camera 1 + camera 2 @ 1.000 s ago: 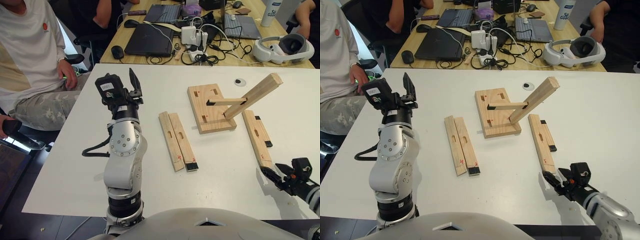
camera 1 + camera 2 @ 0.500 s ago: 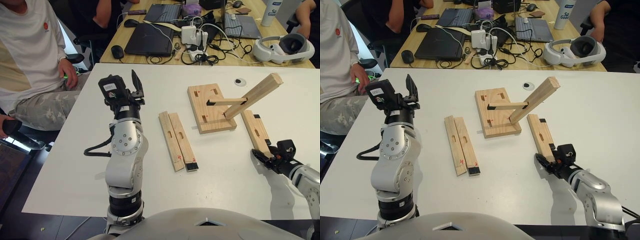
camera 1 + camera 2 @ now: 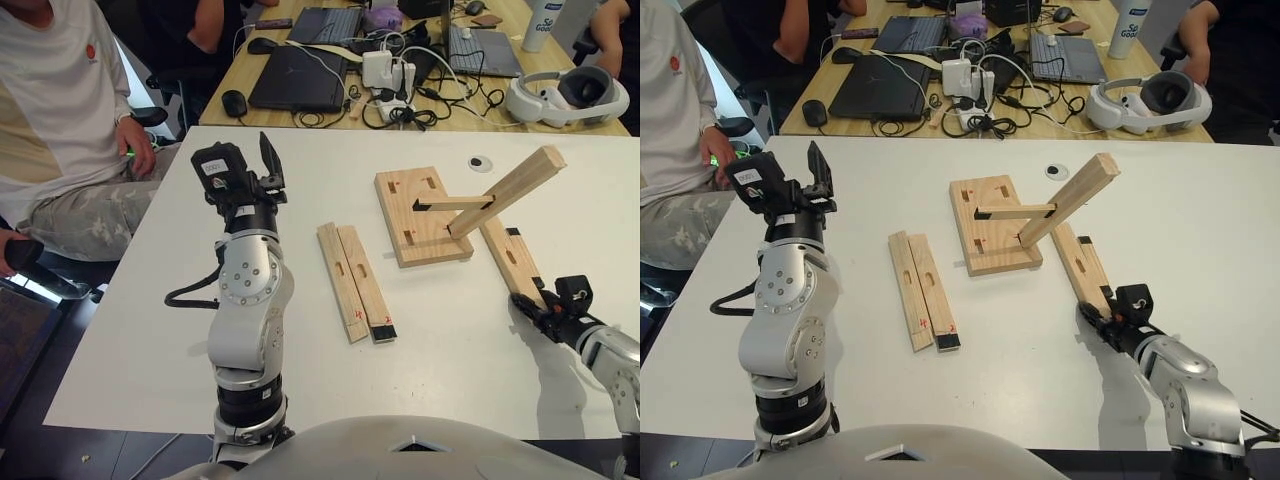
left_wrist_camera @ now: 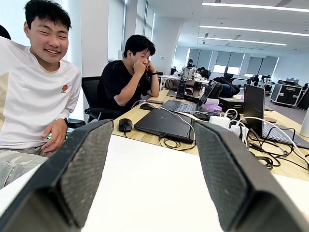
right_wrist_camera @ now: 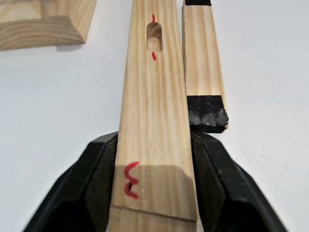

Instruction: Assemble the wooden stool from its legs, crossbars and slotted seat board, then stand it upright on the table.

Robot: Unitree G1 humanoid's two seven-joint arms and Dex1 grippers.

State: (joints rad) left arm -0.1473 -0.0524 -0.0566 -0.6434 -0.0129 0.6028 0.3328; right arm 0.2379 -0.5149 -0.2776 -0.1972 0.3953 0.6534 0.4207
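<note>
Our left gripper [image 3: 250,176] hangs well left of the seat board [image 3: 400,216], fingers spread and empty. Just right of the board, our right gripper [image 5: 154,159] clamps its fingers on the near end of a slotted leg [image 3: 510,256] lying on the table [image 3: 450,335]. We judge this the pickup step; next, lift it and line it up with the board's slot.

I list: seat board [image 3: 400,225] lying flat, tilted leg [image 3: 515,185] propped on it with a thin crossbar [image 3: 450,204], paired legs [image 3: 353,283] flat (touching) to its left, slotted leg [image 5: 154,111] beside black-tipped bar [image 5: 202,53] to its right.
</note>
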